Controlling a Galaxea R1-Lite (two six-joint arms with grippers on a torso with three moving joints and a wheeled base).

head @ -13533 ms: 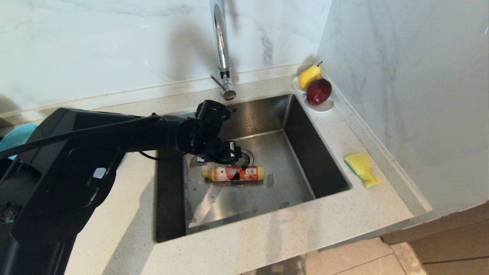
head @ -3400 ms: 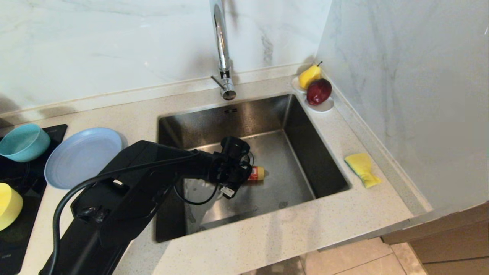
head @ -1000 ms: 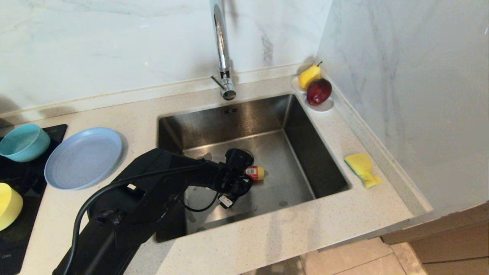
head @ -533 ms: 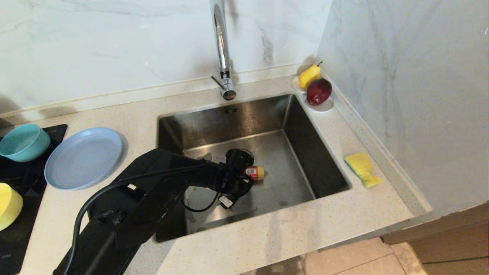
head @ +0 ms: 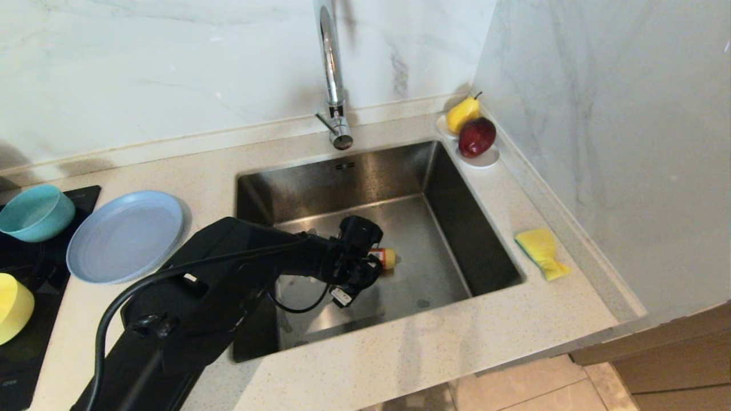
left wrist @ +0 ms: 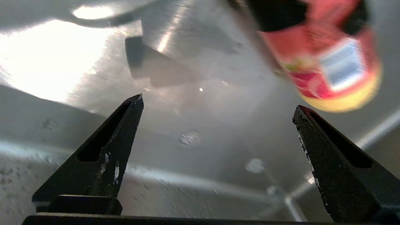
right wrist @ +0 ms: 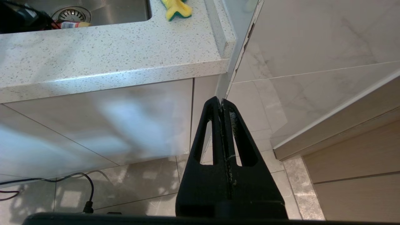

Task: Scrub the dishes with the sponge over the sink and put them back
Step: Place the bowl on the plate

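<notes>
On the desk to the left of the sink [head: 457,228], the 3 dishes sit apart from the basin: the grey-blue plate [head: 125,235] lies flat nearest the sink, the teal bowl [head: 35,212] stands beyond it at the corner of a black cooktop [head: 23,319], and the yellow bowl [head: 12,308] shows only partly at the frame edge. None of them is over the basin, and none appears wet or soapy, so scrubbing is judged not yet begun. The sponge [head: 541,251] lies untouched on the desk to the right of the sink, well apart from both arms. Inside the basin, an orange detergent bottle [head: 384,258] lies on its side beside the drain. The left end effector [head: 365,273] is low in the basin just beside that bottle; the left wrist view shows its fingers [left wrist: 106,150] spread wide with only bare steel between them, so nothing is gripped. The right end effector [right wrist: 222,106] is parked above desk level, its fingers pressed together and holding nothing. Remaining work, as judged from this layout: take up the sponge, bring each of the 3 dishes over the sink, scrub it, and return it to the desk. A small white dish with a pear and a red fruit [head: 477,137] stands at the far right corner and is not part of the task.
</notes>
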